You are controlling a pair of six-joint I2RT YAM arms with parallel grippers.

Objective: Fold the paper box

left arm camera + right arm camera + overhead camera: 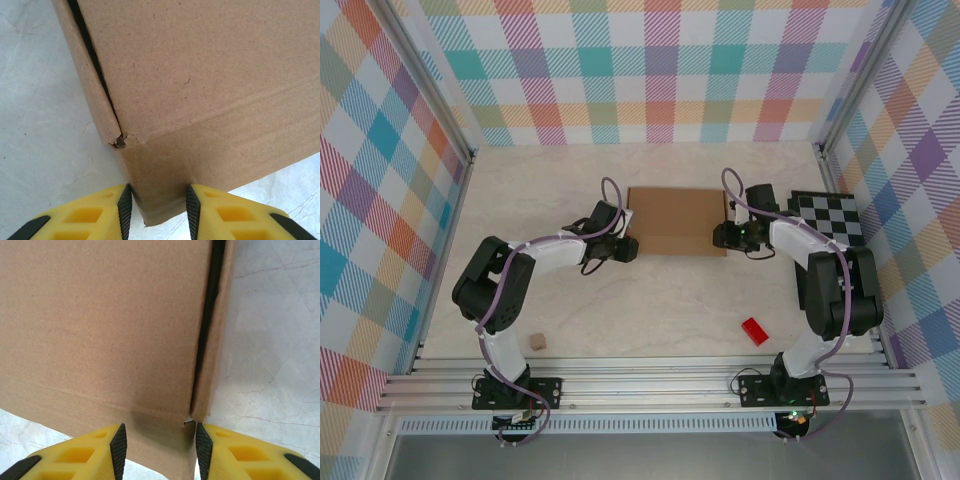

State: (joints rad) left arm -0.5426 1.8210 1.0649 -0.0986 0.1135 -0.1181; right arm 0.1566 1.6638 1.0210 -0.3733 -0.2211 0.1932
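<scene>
Left gripper: yellow fingers with black pads, partly closed and clamped on the near left corner of the paper box. Cardboard fills the gap from pad to pad. A torn notch sits at that corner, and a dark slit runs up between the side wall and the top panel.

Right gripper: same build, partly closed on the near right corner of the box. Cardboard spans its pads, and a dark seam runs up just beside the right pad.

Paper box: plain brown corrugated cardboard with the top panel lying flat. It rests on the table at mid-depth, between the two arms.

Red block: on the table, near the right arm's base, well apart from the box.

Tan cube: on the table, near the left arm's base.

Checkered board: black and white, just to the right of the right gripper.
</scene>
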